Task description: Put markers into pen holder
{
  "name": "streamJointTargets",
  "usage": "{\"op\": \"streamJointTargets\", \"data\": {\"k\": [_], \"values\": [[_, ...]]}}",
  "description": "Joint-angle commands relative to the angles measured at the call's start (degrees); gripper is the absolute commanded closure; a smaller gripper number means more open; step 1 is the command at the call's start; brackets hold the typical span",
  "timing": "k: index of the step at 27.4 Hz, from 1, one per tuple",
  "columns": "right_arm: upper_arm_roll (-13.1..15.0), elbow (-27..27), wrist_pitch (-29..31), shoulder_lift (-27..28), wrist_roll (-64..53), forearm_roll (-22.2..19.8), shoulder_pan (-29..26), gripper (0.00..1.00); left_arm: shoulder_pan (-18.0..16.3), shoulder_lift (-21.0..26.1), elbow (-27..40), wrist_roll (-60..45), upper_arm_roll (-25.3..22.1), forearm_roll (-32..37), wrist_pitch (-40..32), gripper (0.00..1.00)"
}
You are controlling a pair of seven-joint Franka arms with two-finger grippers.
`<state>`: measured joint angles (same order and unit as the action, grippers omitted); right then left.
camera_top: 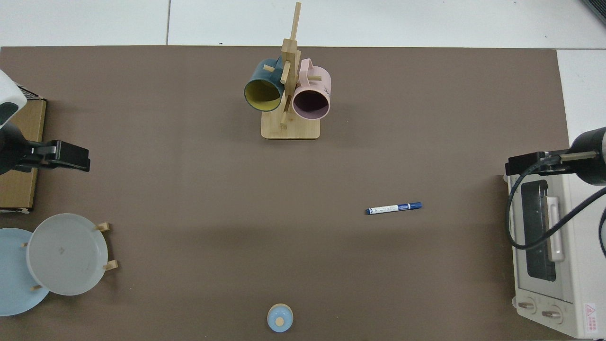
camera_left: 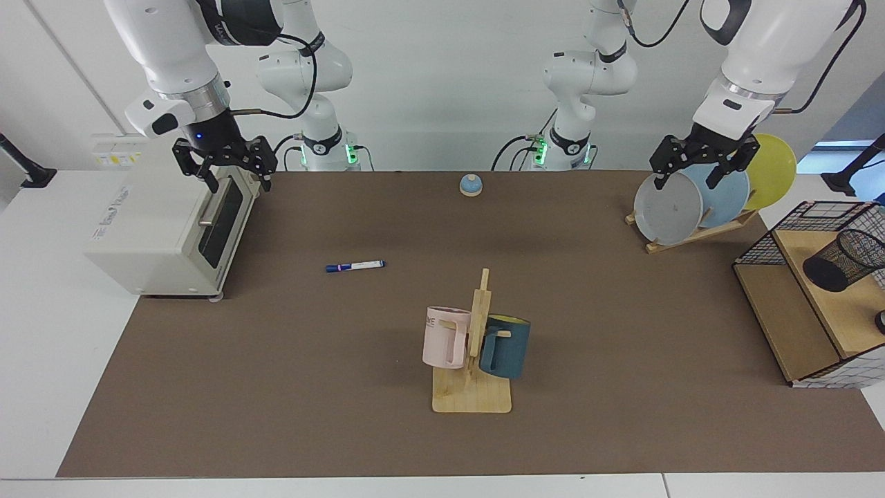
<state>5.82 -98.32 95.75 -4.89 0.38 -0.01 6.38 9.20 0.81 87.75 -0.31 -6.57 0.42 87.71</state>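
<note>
Facing view first: marker (camera_left: 355, 265) lies flat on the bare brown tabletop (camera_left: 290, 387), nothing touching it. Long axis runs 3-to-9 o'clock with a slight tilt, blue cap toward 9.

Right tool (camera_left: 222, 166) hangs high over the toaster oven (camera_left: 166, 235), fingers apart, empty. From it the marker sits toward 4 o'clock, lower, near rather than close. Left tool (camera_left: 700, 160) hovers before the plate rack (camera_left: 691, 200), fingers apart, empty, far off at the marker's 2 o'clock; this arm is moving slowly.

Pen holder (camera_left: 845, 259) stands on the wooden shelf of the wire basket (camera_left: 809, 214), well apart from the marker at 3 o'clock, on the left arm's side. Judgement: right arm is nearer for the pick, but the holder lies across the tabletop; fingers would need to close across the barrel.

Top view shows the marker (camera_top: 394, 207) clear of the mug stand (camera_top: 289, 130), with free room round it. It cuts off the pen holder entirely and shows both tools only in part.
</note>
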Motion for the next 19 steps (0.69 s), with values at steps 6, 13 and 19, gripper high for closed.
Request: {"op": "streamJointTargets", "data": {"k": [6, 13, 19], "values": [[-0.37, -0.56, 0.93, -0.64, 0.32, 1.16, -0.85, 0.0, -0.14, -0.81, 1.28, -4.52, 0.69, -2.35, 1.06, 0.0], [-0.28, -0.56, 1.02, -0.56, 0.41, 1.07, -0.85, 0.0, -0.41, 0.34, 1.81, -4.17, 0.07, -2.18, 3.33, 0.0], [-0.28, -0.56, 0.93, -0.64, 0.24, 0.9, -0.5, 0.0, -0.23, 0.95, 1.98, -3.73, -0.1, -1.65, 4.31, 0.0]]}}
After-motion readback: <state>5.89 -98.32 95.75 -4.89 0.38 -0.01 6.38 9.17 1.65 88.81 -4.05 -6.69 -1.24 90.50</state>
